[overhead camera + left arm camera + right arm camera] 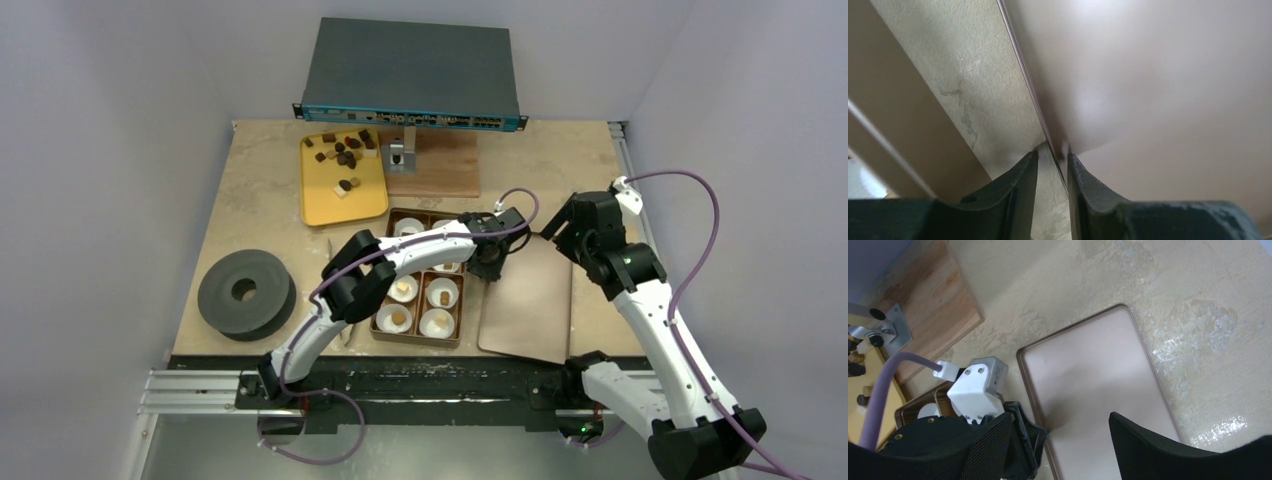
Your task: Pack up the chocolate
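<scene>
Left gripper (1052,157) reaches across the brown box (418,341) to the left edge of the flat lid (530,300), its fingers (1023,185) a narrow gap apart, one on each side of the lid's thin rim. They do not pinch it yet. The right gripper (1060,420) hangs over the lid's far end with its jaws spread wide and nothing between them.

The lid lies flat just right of the box, with a strip of table (260,210) showing along its left rim. Bare table runs to its right and far side, up to the wooden board (440,165) and the blue-fronted rack unit (410,70). A grey disc (245,292) sits near left.

Most of the chocolate (345,155) lies on the yellow tray (355,205) at far left. It is small dark brown chunks scattered over the far half, with a dark and a pale piece nearer. Single tan, brown and pale pieces sit in the white paper cups (437,322) of the box's near compartments.
</scene>
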Robot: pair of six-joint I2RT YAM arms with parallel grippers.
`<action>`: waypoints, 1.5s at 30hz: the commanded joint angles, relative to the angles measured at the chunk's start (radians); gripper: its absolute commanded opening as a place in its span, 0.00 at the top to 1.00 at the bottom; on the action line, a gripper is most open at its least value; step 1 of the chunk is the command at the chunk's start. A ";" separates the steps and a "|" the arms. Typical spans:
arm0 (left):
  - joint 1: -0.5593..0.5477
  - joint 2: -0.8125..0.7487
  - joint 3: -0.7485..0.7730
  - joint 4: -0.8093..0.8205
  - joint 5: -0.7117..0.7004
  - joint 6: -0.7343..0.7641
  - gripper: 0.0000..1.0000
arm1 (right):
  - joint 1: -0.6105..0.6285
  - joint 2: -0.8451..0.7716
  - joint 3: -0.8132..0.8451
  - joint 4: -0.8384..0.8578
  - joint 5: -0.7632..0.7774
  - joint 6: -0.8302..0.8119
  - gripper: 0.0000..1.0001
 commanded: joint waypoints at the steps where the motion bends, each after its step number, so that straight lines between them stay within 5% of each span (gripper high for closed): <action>1: 0.000 0.028 0.044 0.015 -0.032 -0.017 0.76 | -0.002 -0.010 0.004 0.017 -0.013 -0.006 0.32; 7: 0.001 0.043 0.074 -0.018 -0.063 0.003 1.00 | -0.002 -0.006 0.014 0.020 -0.027 -0.017 0.33; 29: 0.099 -0.213 0.121 -0.082 -0.008 0.031 1.00 | -0.002 0.043 -0.058 0.077 -0.040 -0.050 0.28; 45: 0.255 -0.473 -0.157 -0.061 0.101 0.106 1.00 | -0.002 0.080 -0.171 0.263 -0.256 -0.153 0.11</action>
